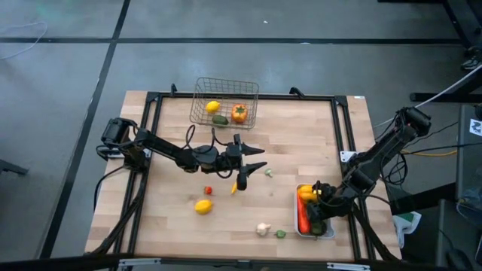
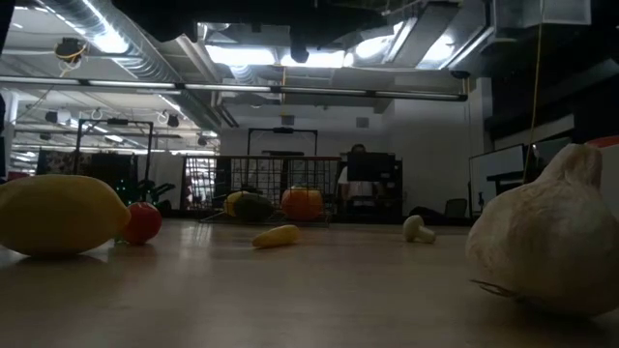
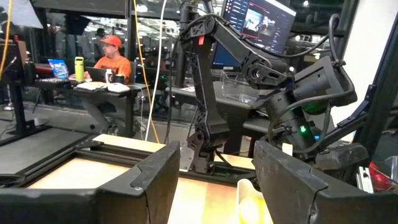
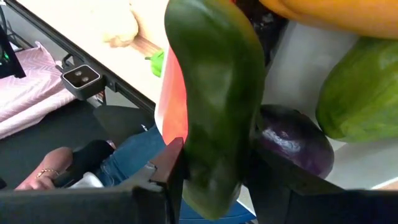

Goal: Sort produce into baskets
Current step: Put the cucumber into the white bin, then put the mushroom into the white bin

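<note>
My left gripper [image 1: 254, 160] is open over the table's middle, and a small white mushroom-like piece [image 1: 267, 173] lies just beyond its fingertips. The wire basket [image 1: 224, 102] at the far edge holds a lemon [image 1: 212, 107], a green cucumber [image 1: 219, 120] and an orange tomato [image 1: 239, 113]. My right gripper [image 1: 319, 214] is over the white tray [image 1: 331, 235], shut on a dark green cucumber [image 4: 214, 106]. The tray also holds a purple eggplant [image 4: 292, 140], another green vegetable [image 4: 360, 93], a yellow pepper [image 1: 306, 193] and an orange carrot [image 1: 303, 218]. My right gripper pinches the dark green cucumber between its two fingers [image 4: 171, 171], on the cucumber's two sides near its nearer end [image 4: 211, 180]. The fingers come from above, slanting down into the tray. The cucumber runs on past the fingertips. Whether its far end rests on the tray's contents cannot be told.
On the table lie a lemon [image 1: 202, 206], a small red tomato [image 1: 208, 190], a small yellow piece [image 1: 233, 187], a white garlic [image 1: 262, 229] and a small green piece [image 1: 280, 234]. A black frame runs round the table. A person sits at a desk [image 3: 111, 59] beyond it.
</note>
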